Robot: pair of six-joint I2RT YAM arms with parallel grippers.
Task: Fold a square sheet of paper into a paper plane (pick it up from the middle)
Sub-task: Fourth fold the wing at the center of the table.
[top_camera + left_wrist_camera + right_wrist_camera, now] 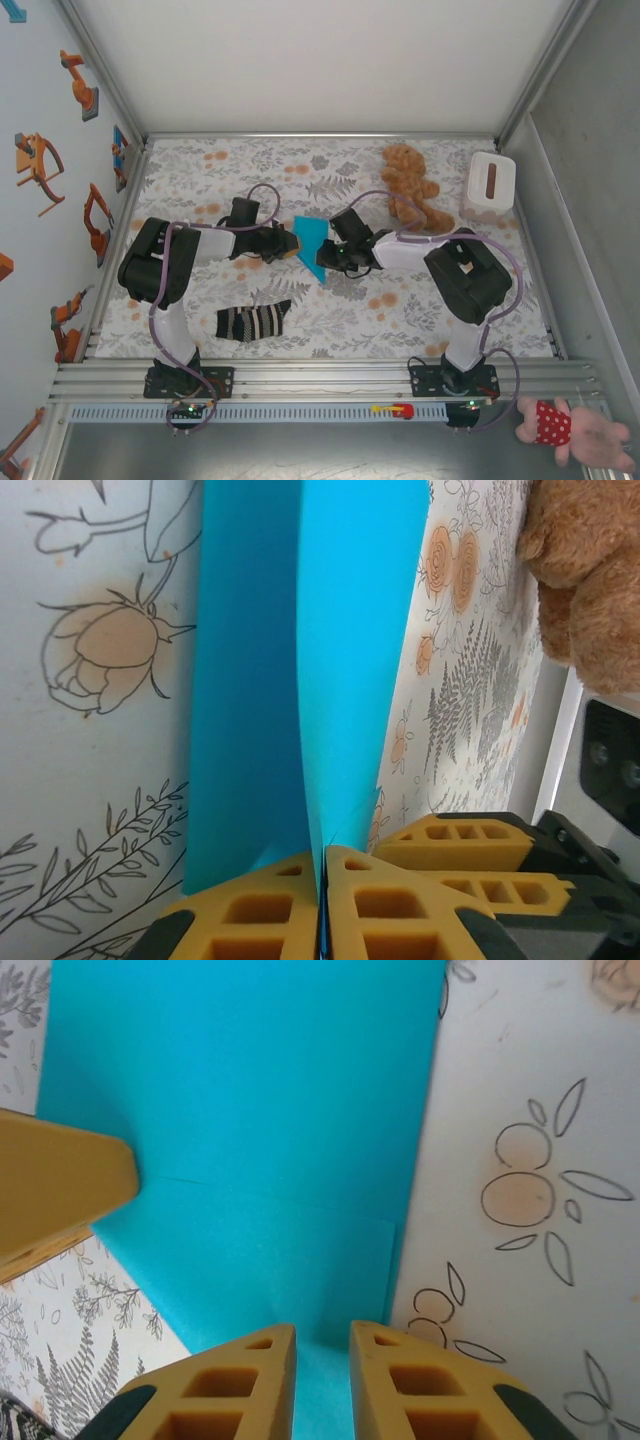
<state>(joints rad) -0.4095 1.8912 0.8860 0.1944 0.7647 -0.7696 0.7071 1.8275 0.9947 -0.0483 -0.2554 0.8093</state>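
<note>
Neighbouring the paper: teddy bear, sock

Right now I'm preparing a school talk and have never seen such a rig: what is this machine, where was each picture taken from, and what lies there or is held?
Two robot arms stand bolted at the near edge of a flower-patterned table. One picture looks down from above and behind them; the other two come from cameras on their wrists. On it lie a black-and-white striped sock, a brown teddy bear and a white box. The left gripper is shut on a creased turquoise-blue paper sheet; the right gripper, jaws slightly apart, sits at its edge.
</note>
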